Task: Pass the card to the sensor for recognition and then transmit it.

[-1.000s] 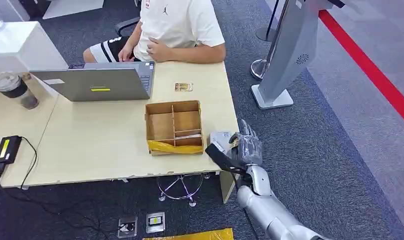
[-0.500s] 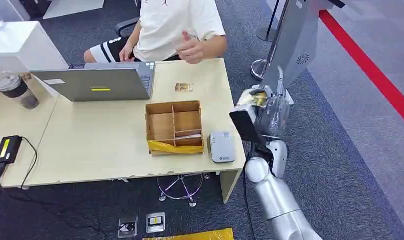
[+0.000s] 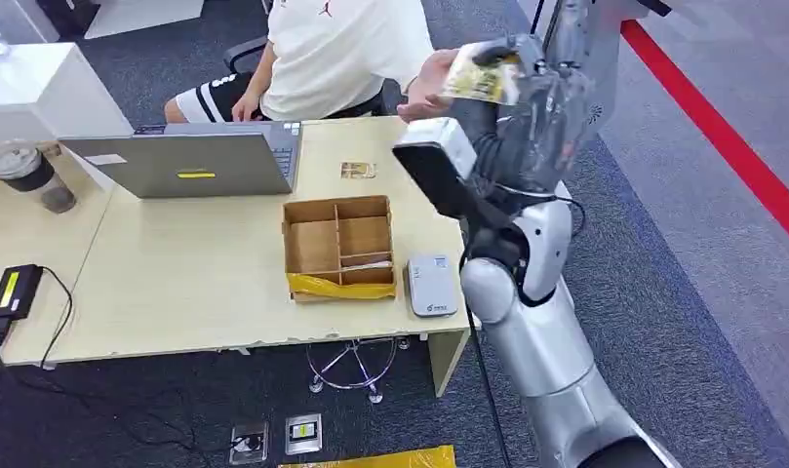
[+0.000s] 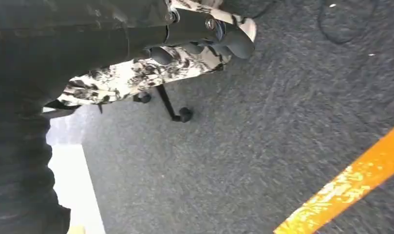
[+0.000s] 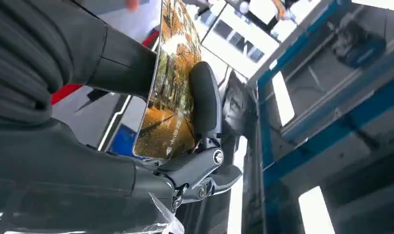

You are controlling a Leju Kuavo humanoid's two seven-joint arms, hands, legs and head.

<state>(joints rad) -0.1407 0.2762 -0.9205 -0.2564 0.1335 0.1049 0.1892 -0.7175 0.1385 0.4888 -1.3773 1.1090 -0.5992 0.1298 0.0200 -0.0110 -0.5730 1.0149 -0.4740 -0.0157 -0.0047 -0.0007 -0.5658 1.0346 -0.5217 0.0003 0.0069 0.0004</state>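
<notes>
My right hand (image 3: 529, 109) is raised high over the table's far right corner and pinches a card (image 3: 482, 75) with an autumn picture. In the right wrist view the card (image 5: 173, 92) stands at a slant between the grey thumb and a dark finger (image 5: 205, 100). A person's hand (image 3: 425, 91) reaches up to the card's edge; whether it touches is unclear. The grey sensor (image 3: 432, 286) lies flat on the table near the front right corner. My left hand (image 4: 209, 34) hangs over the carpet, fingers loosely bent and holding nothing.
A compartmented cardboard box (image 3: 338, 250) sits beside the sensor. A second card (image 3: 358, 170) lies behind it. A laptop (image 3: 190, 161), a cup (image 3: 24, 172) and a black device (image 3: 14, 292) are to the left. A grey kiosk (image 3: 566, 97) stands to the right of the table (image 3: 195, 283).
My right arm has swung up from the sensor to well above the table, carrying the card. The seated person has raised a hand to meet it.
</notes>
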